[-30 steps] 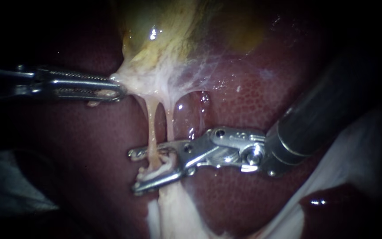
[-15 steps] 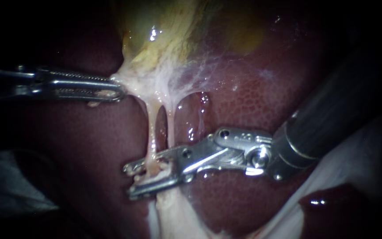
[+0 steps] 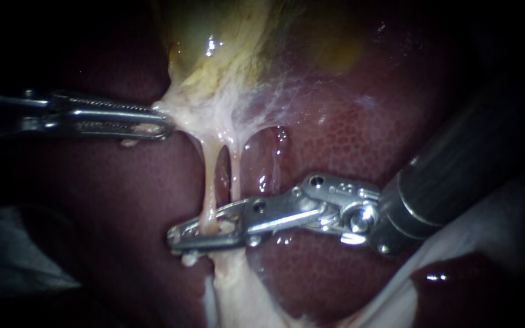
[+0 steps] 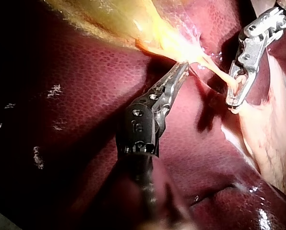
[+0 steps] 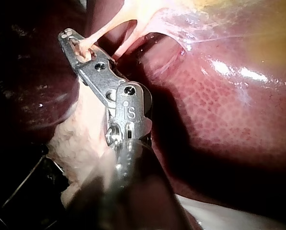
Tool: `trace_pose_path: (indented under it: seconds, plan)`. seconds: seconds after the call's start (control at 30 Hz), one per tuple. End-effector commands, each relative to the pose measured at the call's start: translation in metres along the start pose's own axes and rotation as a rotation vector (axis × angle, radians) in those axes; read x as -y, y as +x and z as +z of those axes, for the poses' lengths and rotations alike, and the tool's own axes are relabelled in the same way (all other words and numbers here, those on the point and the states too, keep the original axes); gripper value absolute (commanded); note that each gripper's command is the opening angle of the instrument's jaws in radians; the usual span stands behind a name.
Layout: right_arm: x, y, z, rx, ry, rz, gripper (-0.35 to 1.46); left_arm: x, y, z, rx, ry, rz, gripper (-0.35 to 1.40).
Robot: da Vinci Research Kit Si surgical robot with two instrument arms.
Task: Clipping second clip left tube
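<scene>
- Dark red liver (image 3: 347, 152) makes the backdrop, and the yellowish gallbladder (image 3: 214, 54) lies on it at the upper end of the left tube.
- The jaws of my right instrument (image 3: 177, 238) are squeezed almost flat across the left tube (image 3: 209, 176). One jaw lies on each side and both touch it, so they are closed on that tube low on its run.
- Whether a clip sits between those jaws I cannot tell. Metal hides the spot, and the pale speck just below the pinched part of the left tube may only be tissue.
- The right tube (image 3: 235, 173) runs just beside the left tube and seems to pass behind the jaws, not between them.
- The jaws of my left instrument (image 3: 164, 124) are closed on the gallbladder's whitish neck, where the left tube begins, and the tube looks taut.
- Pale fatty tissue (image 3: 238, 285) takes in the left tube's lower end, beyond the right instrument's jaws.
- The step in hand looks like the squeeze that sets the clip on the left tube. The next move calls for opening the jaws and backing straight off the tube without dragging it.
- Small stamped marks show on both instruments' wrist housings. No brand or label shows elsewhere.
</scene>
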Motion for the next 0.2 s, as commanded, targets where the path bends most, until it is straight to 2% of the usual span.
trace_pose_path:
  seconds: [0.03,0.2]
  plan:
    - [0.0000,-0.0001,-0.0001,0.000,0.001,-0.001,-0.35,0.0000,0.0000,0.0001,0.000,0.000,0.000,-0.35]
    - [-0.0001,-0.0001,-0.0001,0.000,0.000,-0.001,-0.35,0.0000,0.0000,0.0001,0.000,0.001,0.000,-0.35]
